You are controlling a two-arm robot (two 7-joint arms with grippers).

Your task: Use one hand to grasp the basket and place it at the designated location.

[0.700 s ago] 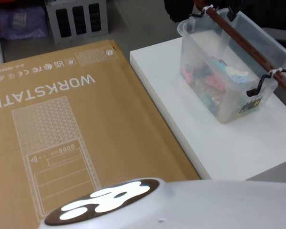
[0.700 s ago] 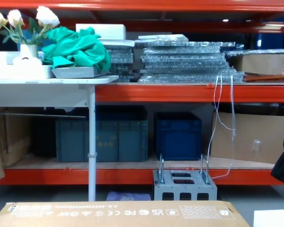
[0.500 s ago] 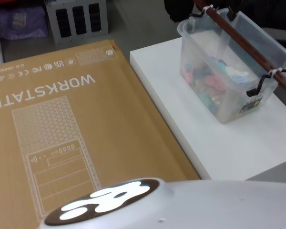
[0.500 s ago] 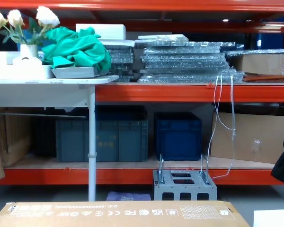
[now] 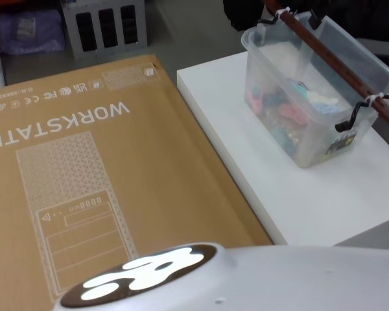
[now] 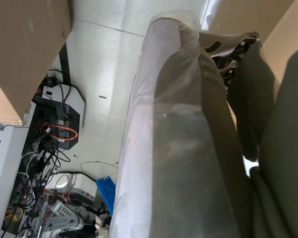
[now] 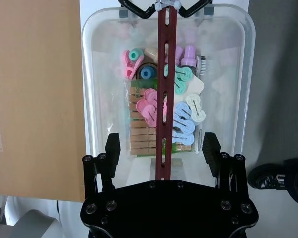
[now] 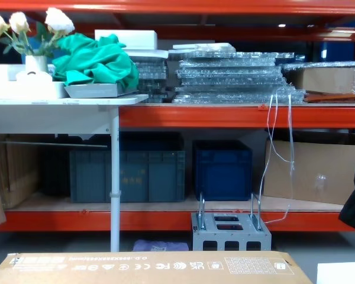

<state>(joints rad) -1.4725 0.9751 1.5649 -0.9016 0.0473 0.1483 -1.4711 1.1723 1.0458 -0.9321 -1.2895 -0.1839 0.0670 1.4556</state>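
Hovering over the basket (image 5: 311,152), which sits on the white worktop (image 5: 266,181) at 2 o'clock, the right tool (image 7: 162,144) stands wide open astride the handle (image 7: 165,59); lower squarely, keeping it centred, then close.

Red bar (image 7: 164,99) across basket (image 7: 88,89) mouth

Warehouse vibes, basically. Across back: orange-red steel shelving rack (image 8: 225,115), stacks of clear plastic trays (image 8: 231,77) on upper shelf. Lower shelf: dark blue opaque crates (image 8: 222,168) beside brown cardboard box (image 8: 310,171). Off left: white table on thin post leg (image 8: 65,106), white flowers in vase (image 8: 29,26), heap of green cloth (image 8: 97,59). Down front: grey concrete floor (image 5: 188,32), grey slotted metal block (image 8: 231,231), big flat tan cardboard carton (image 5: 84,162).
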